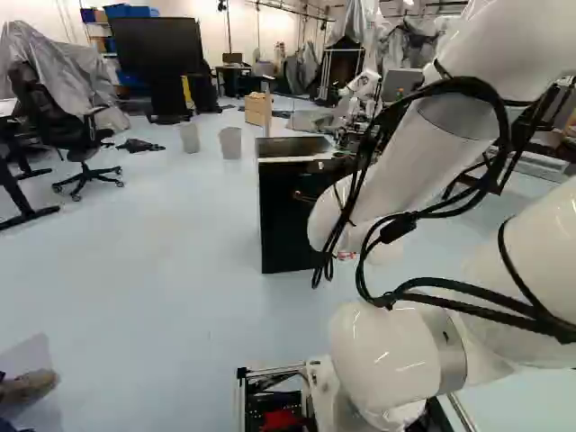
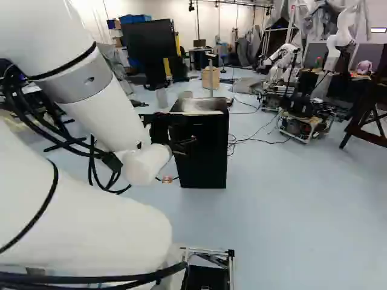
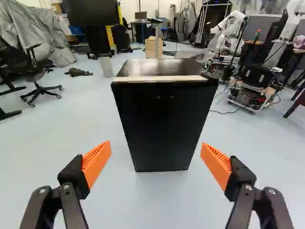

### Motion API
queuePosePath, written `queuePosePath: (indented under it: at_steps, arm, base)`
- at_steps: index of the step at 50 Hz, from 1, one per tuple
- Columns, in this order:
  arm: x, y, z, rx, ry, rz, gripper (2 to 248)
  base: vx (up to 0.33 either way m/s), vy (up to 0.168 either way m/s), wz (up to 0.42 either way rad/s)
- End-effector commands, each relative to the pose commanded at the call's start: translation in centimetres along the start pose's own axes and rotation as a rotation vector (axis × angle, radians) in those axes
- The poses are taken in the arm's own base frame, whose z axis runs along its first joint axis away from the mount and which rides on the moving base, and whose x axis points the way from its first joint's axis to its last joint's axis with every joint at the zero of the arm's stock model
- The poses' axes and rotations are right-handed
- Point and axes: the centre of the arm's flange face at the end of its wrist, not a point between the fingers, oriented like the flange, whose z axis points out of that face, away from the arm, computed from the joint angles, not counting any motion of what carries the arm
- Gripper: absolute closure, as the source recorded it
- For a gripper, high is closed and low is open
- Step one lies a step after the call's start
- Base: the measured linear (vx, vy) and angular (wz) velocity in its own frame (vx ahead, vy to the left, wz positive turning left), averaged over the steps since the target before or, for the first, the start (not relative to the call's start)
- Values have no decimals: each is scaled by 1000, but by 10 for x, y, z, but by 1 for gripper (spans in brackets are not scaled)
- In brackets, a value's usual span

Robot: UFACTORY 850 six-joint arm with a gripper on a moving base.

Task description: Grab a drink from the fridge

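Note:
My gripper (image 2: pixel 184 144) is in front of the black fridge (image 2: pixel 208 151), near its upper part, in the right base view. In the wrist view the gripper (image 3: pixel 156 162) stands open, its two orange pads wide apart with nothing between them. Straight ahead of it is the fridge (image 3: pixel 164 124), upright on the floor with its door closed and a pale strip along the top front edge. The left base view shows the fridge (image 1: pixel 286 216) partly behind my arm. No drink is visible.
Two pale bins (image 1: pixel 230 142) and a wooden box (image 1: pixel 258 109) stand beyond the fridge. An office chair (image 1: pixel 81 144) is far left. Another robot (image 2: pixel 302 118) stands at the right, with cables on the floor near it. A shoe (image 1: pixel 29 385) shows at the left base view's lower left.

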Motion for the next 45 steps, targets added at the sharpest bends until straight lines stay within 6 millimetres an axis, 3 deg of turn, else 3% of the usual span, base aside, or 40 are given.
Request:
queuePosePath:
  at_steps: [45]
  arm:
    - [0,0,0,0,0,0,3]
  base:
    - [4,2,0]
